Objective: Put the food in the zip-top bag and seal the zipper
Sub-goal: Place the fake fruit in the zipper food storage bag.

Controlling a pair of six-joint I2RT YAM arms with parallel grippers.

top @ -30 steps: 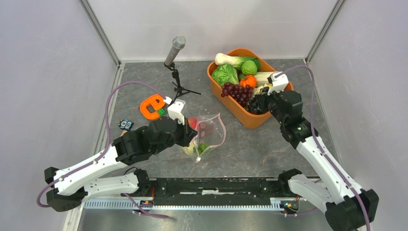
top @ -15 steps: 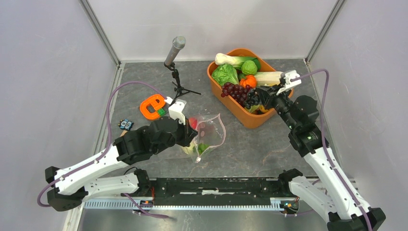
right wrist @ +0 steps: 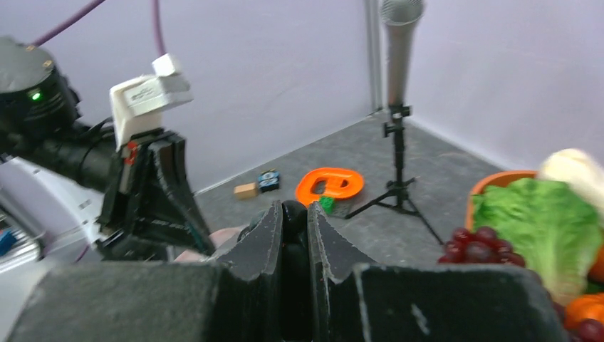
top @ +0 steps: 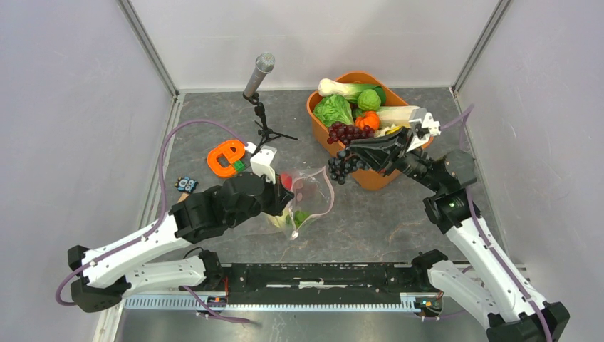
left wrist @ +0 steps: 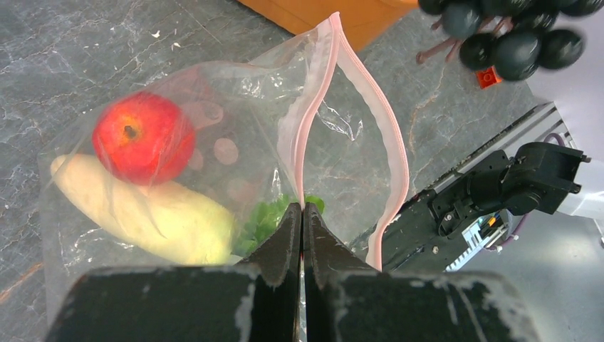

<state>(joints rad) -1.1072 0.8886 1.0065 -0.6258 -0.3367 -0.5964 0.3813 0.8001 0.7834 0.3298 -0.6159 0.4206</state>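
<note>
Right arm (top: 456, 208) leftward over table (top: 399, 217), right claw (top: 354, 152) tight on grape bunch (top: 340, 167); left claw (left wrist: 302, 211) tight on bag (left wrist: 242, 82).

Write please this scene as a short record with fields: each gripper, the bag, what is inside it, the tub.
left gripper: shut on the zipper of the zip-top bag
right gripper: shut on the dark grape bunch, lifted beside the orange tub, on the bag's side
bag mouth: open
in the bag: red fruit, pale yellow piece, green piece
in the tub: lettuce and other food
</note>
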